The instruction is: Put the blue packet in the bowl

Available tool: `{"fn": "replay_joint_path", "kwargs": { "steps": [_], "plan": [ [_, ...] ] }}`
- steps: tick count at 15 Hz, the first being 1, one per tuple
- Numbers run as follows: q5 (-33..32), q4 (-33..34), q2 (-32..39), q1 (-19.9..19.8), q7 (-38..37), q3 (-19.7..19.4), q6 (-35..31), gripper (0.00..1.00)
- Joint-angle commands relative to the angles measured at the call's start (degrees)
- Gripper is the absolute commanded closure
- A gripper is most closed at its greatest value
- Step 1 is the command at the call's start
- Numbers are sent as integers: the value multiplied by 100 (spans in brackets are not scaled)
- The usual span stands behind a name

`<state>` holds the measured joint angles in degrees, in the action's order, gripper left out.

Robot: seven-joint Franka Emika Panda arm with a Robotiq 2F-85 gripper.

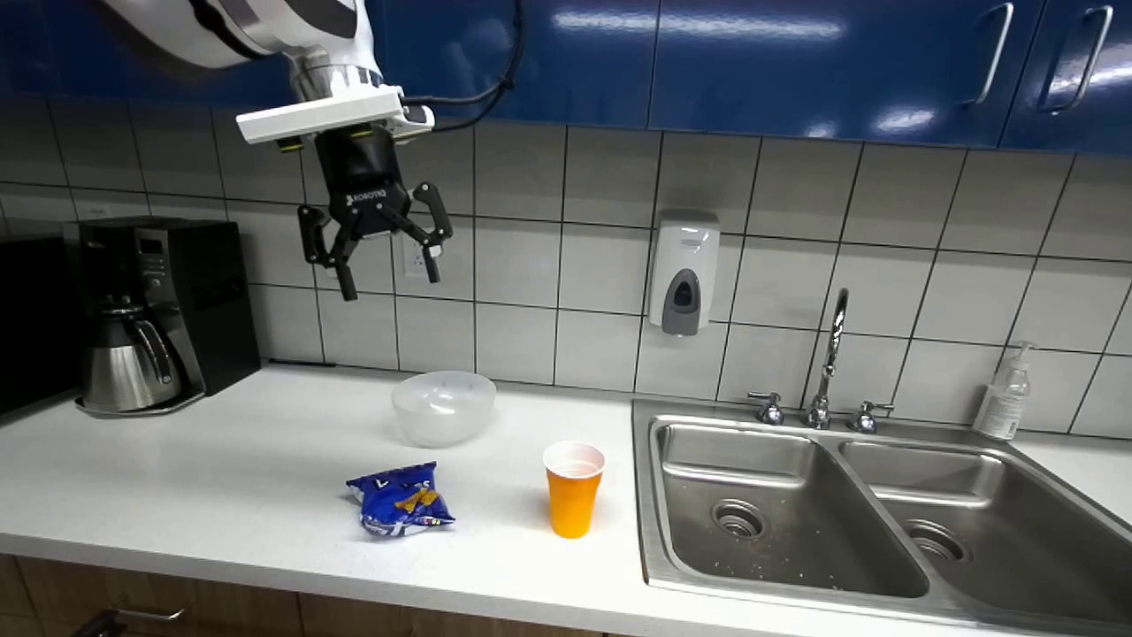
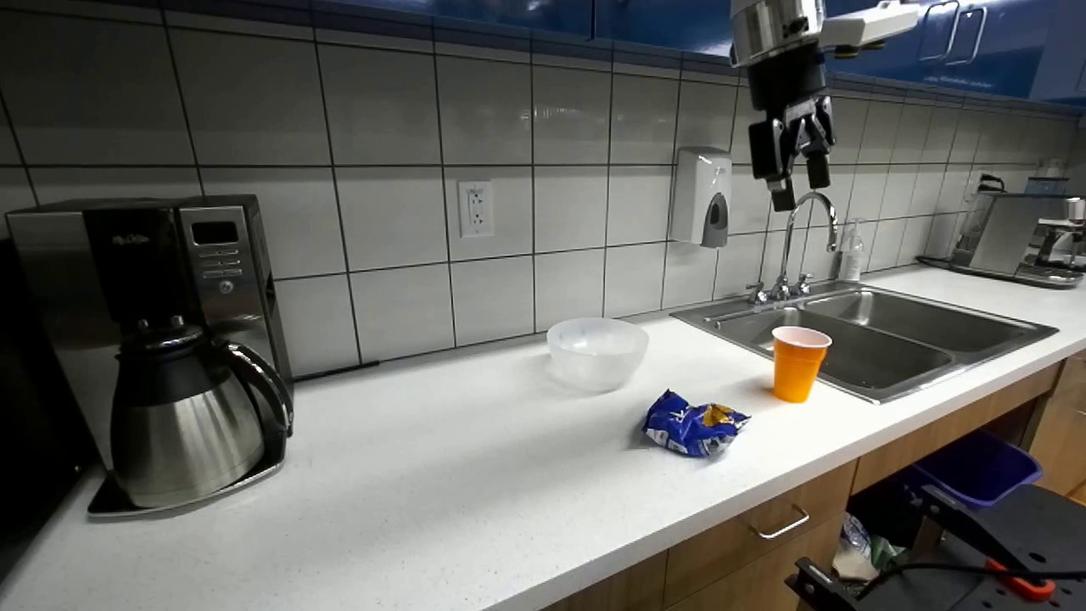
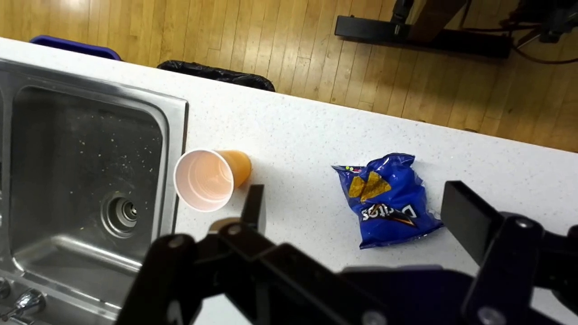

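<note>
The blue packet lies flat on the white counter in both exterior views [image 1: 398,500] [image 2: 691,424] and in the wrist view [image 3: 393,198]. The bowl, whitish and translucent, stands upright on the counter behind the packet, near the tiled wall, in both exterior views [image 1: 438,423] [image 2: 598,363]. It is out of the wrist view. My gripper [image 1: 391,281] [image 2: 801,193] is open and empty, high above the counter with its fingers pointing down. In the wrist view the packet appears between the open fingers [image 3: 354,189], nearer the right finger, but well below them.
An orange cup [image 1: 573,504] [image 2: 799,369] [image 3: 241,167] stands upright beside the packet, near the steel sink [image 1: 646,495]. A coffee maker [image 1: 168,301] stands at the counter's far end. A faucet [image 1: 827,363] and a wall dispenser [image 1: 685,274] are at the back. Blue cabinets [image 1: 566,53] hang above.
</note>
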<state>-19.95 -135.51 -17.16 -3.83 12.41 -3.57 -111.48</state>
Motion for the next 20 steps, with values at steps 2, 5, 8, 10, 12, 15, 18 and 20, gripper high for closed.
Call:
{"fn": "replay_joint_path", "kwargs": {
  "steps": [2,5,8,10,12,15,18,20],
  "plan": [
    [-57,-362,77,-2,-510,46,-242,0],
    [-53,-676,133,-13,-931,85,-394,0],
    [-27,-947,228,-31,-1457,116,-665,0],
    [-64,-1068,349,-63,-1809,129,-918,0],
    [-61,-1134,504,-96,-2163,120,-1221,0],
    [-54,-1170,754,-135,-2701,111,-1758,0],
    [-85,-1165,1067,-156,-3218,116,-2319,0],
    [-113,-1154,1307,-152,-3578,122,-2635,0]
  ]
}}
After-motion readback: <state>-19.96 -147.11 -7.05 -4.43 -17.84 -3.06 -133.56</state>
